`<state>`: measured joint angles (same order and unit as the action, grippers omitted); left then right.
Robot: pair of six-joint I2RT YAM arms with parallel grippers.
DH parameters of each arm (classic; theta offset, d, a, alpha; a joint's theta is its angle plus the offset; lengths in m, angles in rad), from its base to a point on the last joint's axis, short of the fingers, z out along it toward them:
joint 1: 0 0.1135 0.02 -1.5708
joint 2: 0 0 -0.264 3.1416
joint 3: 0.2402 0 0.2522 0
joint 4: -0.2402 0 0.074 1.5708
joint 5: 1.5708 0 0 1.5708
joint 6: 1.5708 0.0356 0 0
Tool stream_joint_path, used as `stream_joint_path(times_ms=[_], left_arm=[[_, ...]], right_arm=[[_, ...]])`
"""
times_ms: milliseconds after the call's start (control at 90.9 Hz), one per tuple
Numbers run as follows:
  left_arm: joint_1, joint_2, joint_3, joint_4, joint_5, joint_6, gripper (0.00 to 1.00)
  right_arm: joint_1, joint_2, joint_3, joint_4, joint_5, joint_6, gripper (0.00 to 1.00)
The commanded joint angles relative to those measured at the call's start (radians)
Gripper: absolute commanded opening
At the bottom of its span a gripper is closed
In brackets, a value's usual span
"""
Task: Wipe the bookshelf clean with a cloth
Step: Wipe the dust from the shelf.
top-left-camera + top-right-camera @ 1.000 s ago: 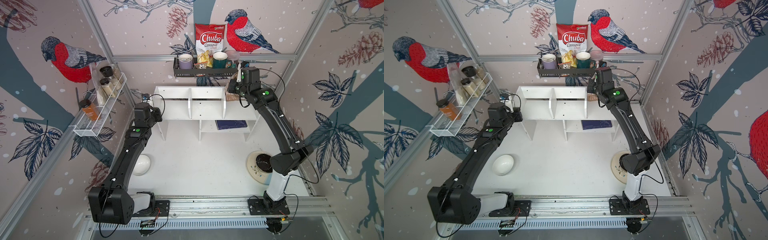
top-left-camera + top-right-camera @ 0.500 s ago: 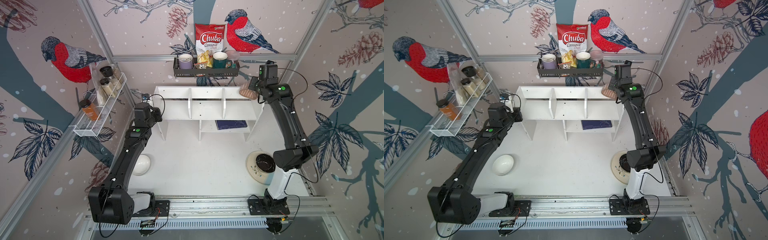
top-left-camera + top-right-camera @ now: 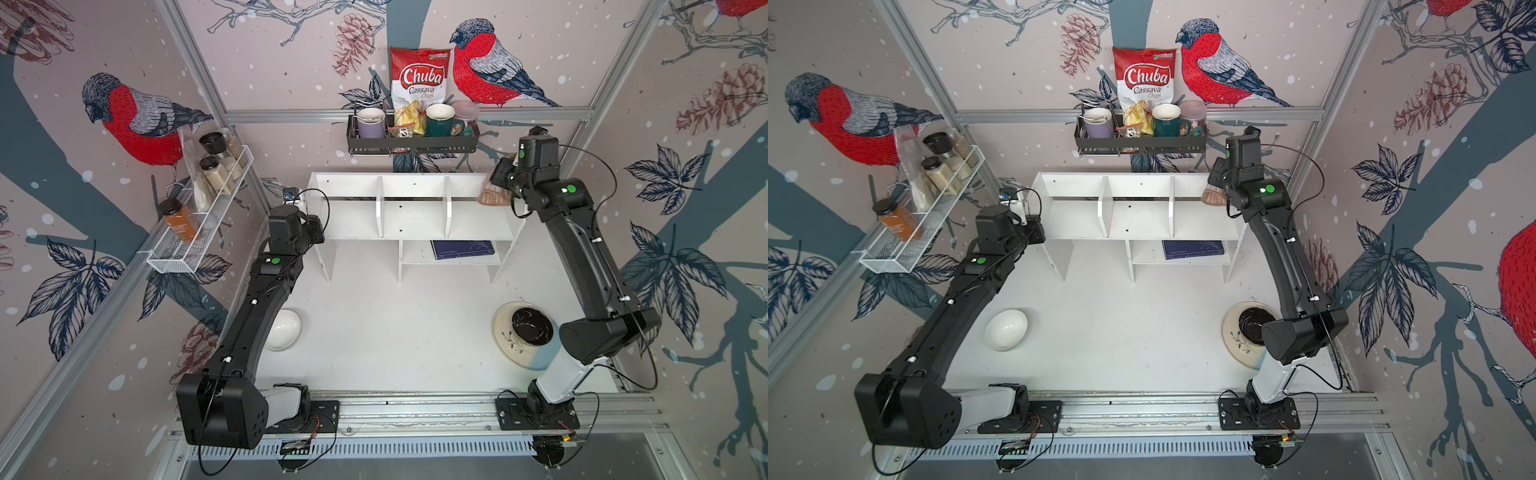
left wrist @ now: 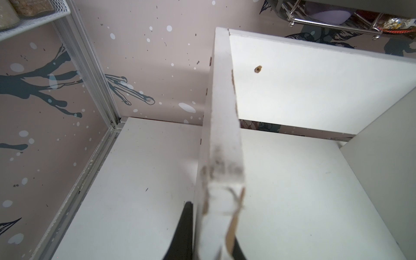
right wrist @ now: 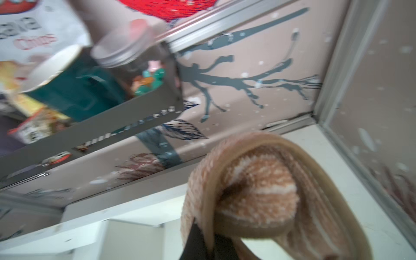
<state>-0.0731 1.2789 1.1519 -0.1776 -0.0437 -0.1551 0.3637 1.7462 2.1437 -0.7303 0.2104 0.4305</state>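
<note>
**Cloth** [image 3: 492,195]: tan with thin pale stripes, ribbed, bunched into a loose fold. Clenched in right hand [image 5: 207,244], with dark fingers [image 5: 194,236] pinching its lower edge in the right wrist view. Located at the right end of bookshelf [image 3: 411,216], by the rear corner of the rightmost upper compartment, hanging out of the hand toward the shelf in both top views [image 3: 1213,196]. Contact with the panel: cannot tell.

**Left hand** [image 4: 212,236]: clamped on the front edge of the bookshelf's left end panel, one finger against each face. Edge chipped and smudged grey at that spot.

**Writing**
- Bag [image 3: 419,79], red and white, upright in black rack [image 3: 411,144] on the rear wall: "Chuba Cassava Chips", legible in both top views, blurred in the right wrist view.
- Book [image 3: 462,249], dark blue, flat on the lower shelf: cover print too small to read.
- Bottle [image 3: 180,220], amber, in white mesh rack [image 3: 166,259] on the side wall: label unreadable.

**Worktop** [image 3: 382,324], white:
- Pale bowl [image 3: 284,330] beside the left arm.
- Plate [image 3: 509,351] bearing a dark bowl [image 3: 532,326] beside the right arm.
</note>
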Motion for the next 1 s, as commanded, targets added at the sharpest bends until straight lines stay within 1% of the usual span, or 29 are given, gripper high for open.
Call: stream_joint_path(times_ms=[0, 99, 165, 242, 363, 506, 583, 759, 847, 990], left_arm=[[0.01, 0.013, -0.011, -0.184, -0.055, -0.176, 0.0], [0.01, 0.017, -0.01, -0.185, -0.054, -0.176, 0.0], [0.009, 0.02, -0.011, -0.183, -0.049, -0.178, 0.0], [0.009, 0.019, -0.01, -0.184, -0.049, -0.179, 0.0], [0.008, 0.016, -0.011, -0.185, -0.054, -0.176, 0.0], [0.008, 0.013, -0.011, -0.188, -0.058, -0.176, 0.0], [0.008, 0.012, -0.01, -0.189, -0.06, -0.176, 0.0], [0.008, 0.008, -0.009, -0.188, -0.062, -0.177, 0.0], [0.007, 0.007, -0.011, -0.188, -0.069, -0.178, 0.0], [0.01, 0.007, -0.011, -0.188, -0.072, -0.179, 0.0]], right_arm=[[0.07, 0.019, 0.015, 0.117, -0.126, 0.011, 0.0], [0.117, 0.054, 0.037, 0.162, -0.118, 0.009, 0.0], [0.118, 0.115, 0.101, 0.146, -0.134, 0.018, 0.0], [0.113, 0.188, 0.187, 0.108, -0.116, 0.015, 0.0], [0.076, 0.243, 0.246, 0.079, -0.069, 0.014, 0.0], [-0.009, 0.231, 0.253, 0.013, -0.001, 0.043, 0.0], [-0.068, 0.182, 0.207, -0.018, 0.028, 0.064, 0.0], [-0.176, 0.032, 0.024, -0.02, 0.083, 0.098, 0.0], [-0.197, -0.021, -0.04, -0.033, 0.098, 0.104, 0.0], [-0.18, -0.143, -0.209, -0.013, 0.109, 0.117, 0.0]])
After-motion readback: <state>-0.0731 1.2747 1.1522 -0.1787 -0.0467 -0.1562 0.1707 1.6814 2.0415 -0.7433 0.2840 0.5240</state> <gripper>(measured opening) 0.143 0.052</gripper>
